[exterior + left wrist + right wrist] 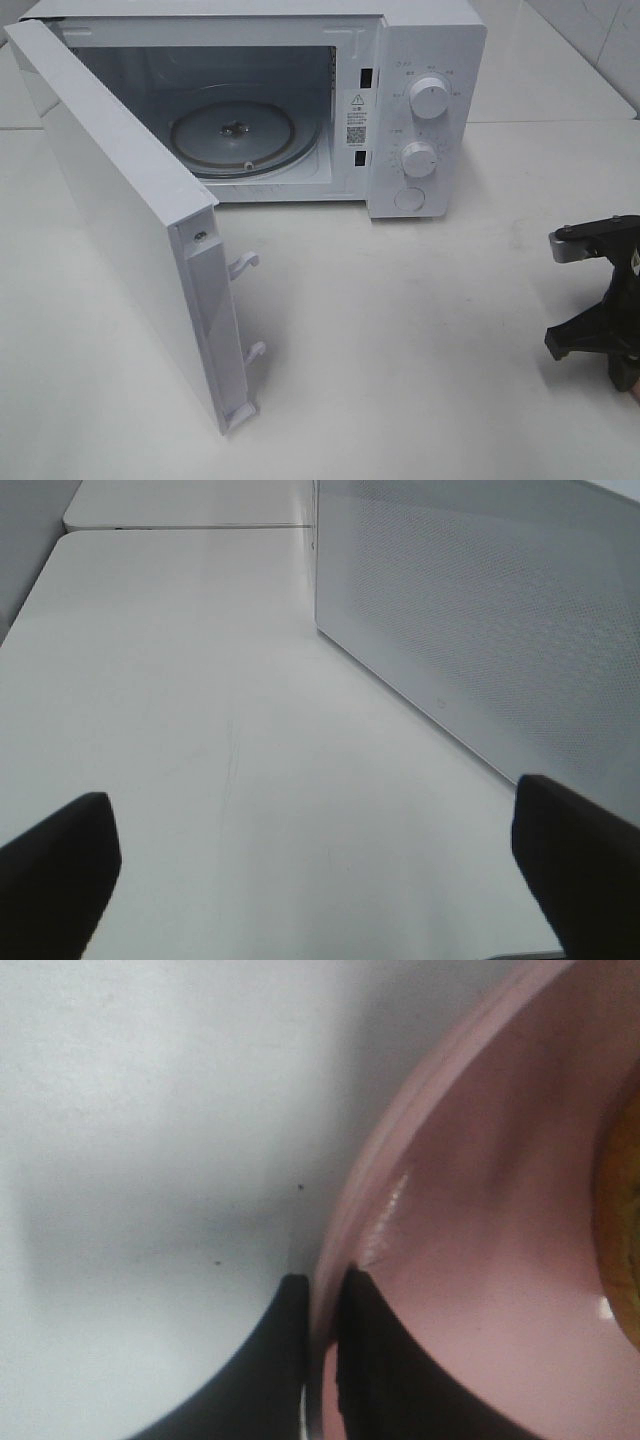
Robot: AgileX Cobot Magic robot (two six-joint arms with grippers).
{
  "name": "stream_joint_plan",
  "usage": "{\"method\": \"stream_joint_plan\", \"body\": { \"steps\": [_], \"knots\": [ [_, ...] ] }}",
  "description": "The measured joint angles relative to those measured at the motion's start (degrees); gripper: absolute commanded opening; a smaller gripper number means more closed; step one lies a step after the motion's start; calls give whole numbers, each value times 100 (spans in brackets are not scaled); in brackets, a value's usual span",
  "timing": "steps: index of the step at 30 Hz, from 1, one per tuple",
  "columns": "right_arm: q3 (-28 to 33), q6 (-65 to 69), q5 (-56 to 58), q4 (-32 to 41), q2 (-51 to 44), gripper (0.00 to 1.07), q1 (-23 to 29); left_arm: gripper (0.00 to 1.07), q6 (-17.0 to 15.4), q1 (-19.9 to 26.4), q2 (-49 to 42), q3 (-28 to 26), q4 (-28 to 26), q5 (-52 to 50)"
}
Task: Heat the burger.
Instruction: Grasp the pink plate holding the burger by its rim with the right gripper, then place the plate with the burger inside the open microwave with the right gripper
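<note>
The burger (pixel 622 1240) shows only as a golden-brown edge on a round pink plate (pixel 480 1260) in the right wrist view. My right gripper (pixel 325 1285) is shut on that plate's rim, one finger inside it and one outside. In the high view only the right arm (pixel 600 300) appears, at the right edge of the table; a sliver of the plate shows under its gripper, and the burger is out of that view. The white microwave (pixel 420 60) stands at the back with its door (pixel 120 220) swung wide open and its glass turntable (pixel 235 135) bare. My left gripper (pixel 312 800) is open over the table, holding nothing.
The open door juts toward the front left, its two latch hooks (pixel 245 265) sticking out. Its perforated outer face (pixel 500 610) is close beside the left gripper. Two knobs (pixel 430 100) and a button are on the microwave's right panel. The white table (pixel 400 330) stretches between microwave and right arm.
</note>
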Motion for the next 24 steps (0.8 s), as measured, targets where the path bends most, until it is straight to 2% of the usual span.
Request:
{"method": "stream_joint_plan", "body": {
  "steps": [12, 24],
  "knots": [
    [23, 934, 527, -894, -298, 0, 527, 100, 0, 0, 0, 0, 0, 0],
    [69, 1427, 1123, -1421, -768, 0, 1140, 100, 0, 0, 0, 0, 0, 0]
  ]
}}
